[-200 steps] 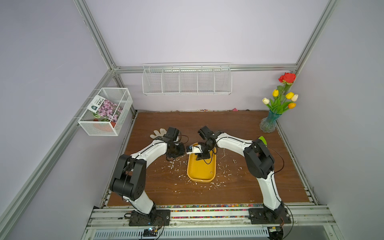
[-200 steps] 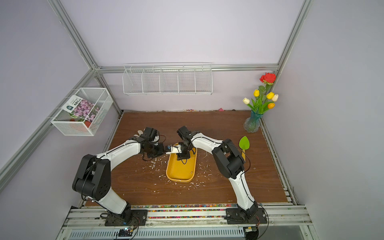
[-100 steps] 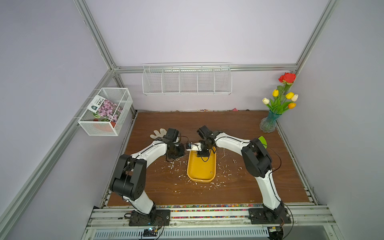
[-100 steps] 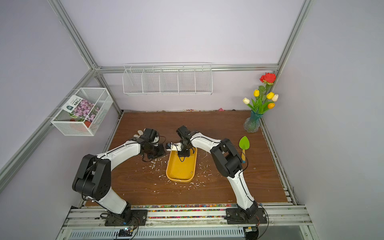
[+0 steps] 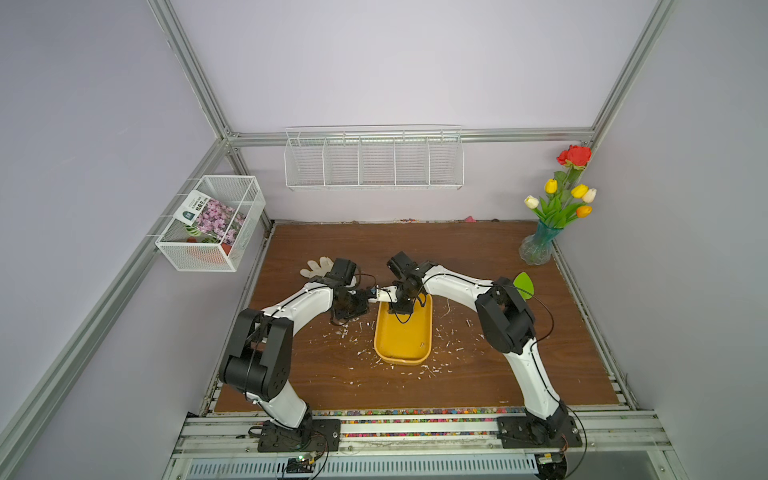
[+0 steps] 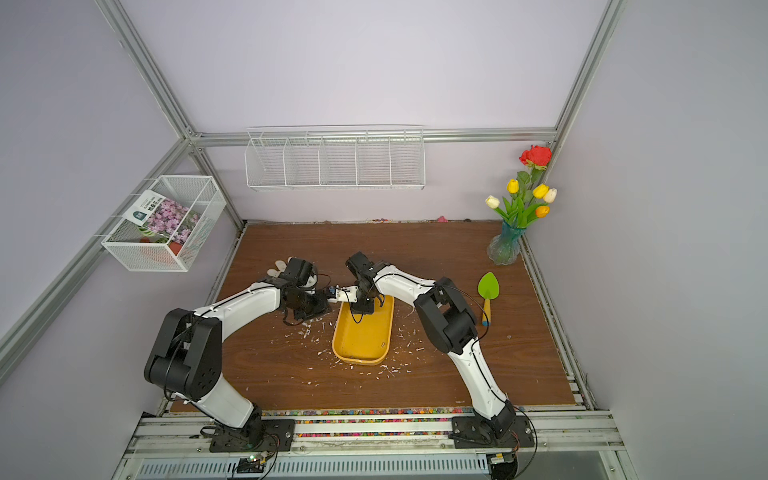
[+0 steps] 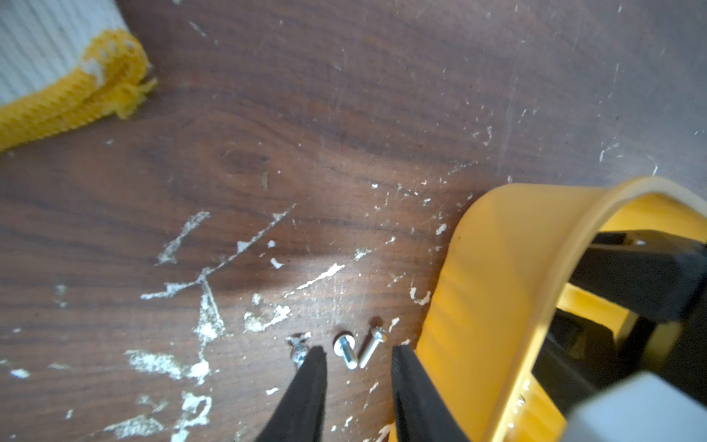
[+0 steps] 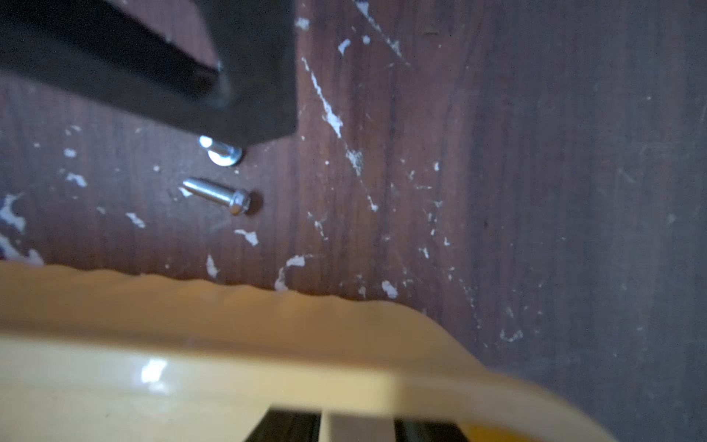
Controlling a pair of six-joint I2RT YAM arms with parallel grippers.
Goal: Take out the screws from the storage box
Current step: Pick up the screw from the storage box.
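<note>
The screws (image 5: 422,344) barely show in both top views: we make out one tiny pale sliver on the floor of the storage box (image 5: 399,345), toward the corner nearest the right arm's base, too small to name with certainty. The box lies on the brown table (image 5: 478,374) between the two arms, with white flakes (image 5: 457,348) scattered around it. The left gripper (image 5: 365,300) sits low just outside the box's far left corner and the right gripper (image 5: 401,309) reaches into its far end; their jaws are too small to read here. A glove (image 5: 316,266) lies behind the left arm and a green trowel (image 6: 487,291) lies to the right. In the left wrist view the left gripper's fingers (image 7: 308,386) stand apart, close to the table. Two screws (image 7: 346,354) lie side by side between the tips, gripped by neither, and a third screw (image 7: 298,353) lies at the outer side of one tip. The box's wall (image 7: 478,287) stands just beside the other finger. In the right wrist view two screws (image 8: 220,197) lie on the table just outside the box's rim (image 8: 229,317), one partly under the left gripper's black finger (image 8: 260,76). Of the right gripper we see only dark finger stubs at the frame edge with a pale strip between them, and we cannot tell whether they clamp anything.
</note>
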